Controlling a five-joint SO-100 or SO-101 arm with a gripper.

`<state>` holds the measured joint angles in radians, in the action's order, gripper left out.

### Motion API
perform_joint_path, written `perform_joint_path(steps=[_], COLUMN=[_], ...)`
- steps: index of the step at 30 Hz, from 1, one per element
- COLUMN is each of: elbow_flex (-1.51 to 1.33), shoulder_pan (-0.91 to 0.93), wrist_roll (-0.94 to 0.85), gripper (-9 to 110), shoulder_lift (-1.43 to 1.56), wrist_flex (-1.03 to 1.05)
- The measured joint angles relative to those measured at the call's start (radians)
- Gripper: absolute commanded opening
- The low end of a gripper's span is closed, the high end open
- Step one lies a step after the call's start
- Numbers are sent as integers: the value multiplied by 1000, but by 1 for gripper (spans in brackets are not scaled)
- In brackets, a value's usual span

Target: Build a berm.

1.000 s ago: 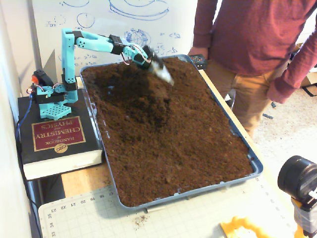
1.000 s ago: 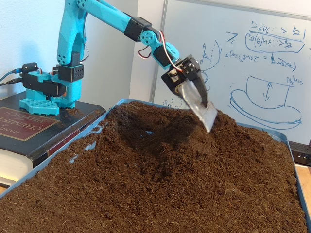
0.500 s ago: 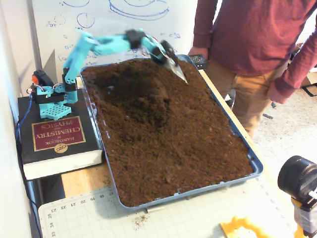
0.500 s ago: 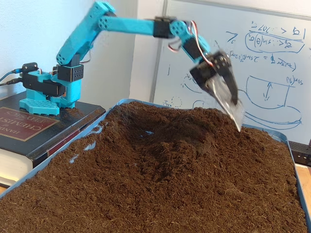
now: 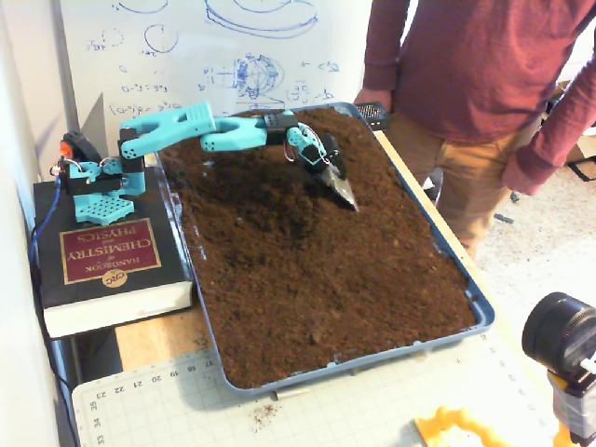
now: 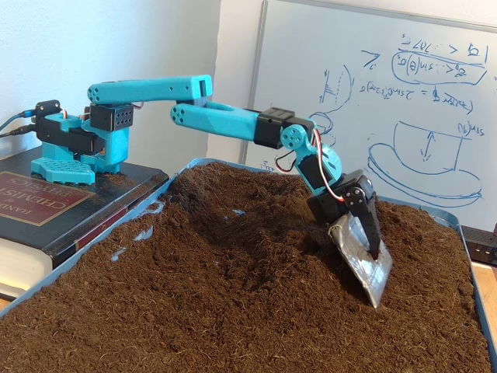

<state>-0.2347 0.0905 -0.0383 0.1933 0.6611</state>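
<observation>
Here, operator, your scene:
Gripper (image 6: 371,268): metal scoop blade touching soil; grip state unclear.
Berm (image 6: 233,198): raised dark mound left of blade, nearer the arm base.

Arm (image 5: 209,130) turquoise with black joint blocks; same colours in the low fixed view (image 6: 225,123). Scoop (image 6: 362,258) at its tip, right of centre in that view, dull silver-grey. Soil (image 5: 317,251) dark brown, filling the frame centre. Tray (image 5: 480,312) rim slate blue. Book (image 5: 107,256) at lower left black, with maroon cover panel and gold lettering. Whiteboard (image 6: 435,101) upper right white with blue marker sketches. Person's shirt (image 5: 466,56) upper right maroon, trousers (image 5: 470,182) tan. Mat (image 5: 372,410) along the bottom pale green with grid lines and numbers.
</observation>
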Motion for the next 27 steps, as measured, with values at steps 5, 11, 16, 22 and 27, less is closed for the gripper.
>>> perform_joint_path(steps=[5, 11, 16, 22, 27], elbow_flex=[9, -123, -273, -459, -620], shoulder_pan=[-2, -2, -2, -6, -8], wrist_roll=[0, -2, -2, -2, -2], gripper=[0, 0, 0, 0, 0], shoulder_lift=[-38, 6, 112, 242, 360], wrist_flex=[0, -11, -11, -11, -11])
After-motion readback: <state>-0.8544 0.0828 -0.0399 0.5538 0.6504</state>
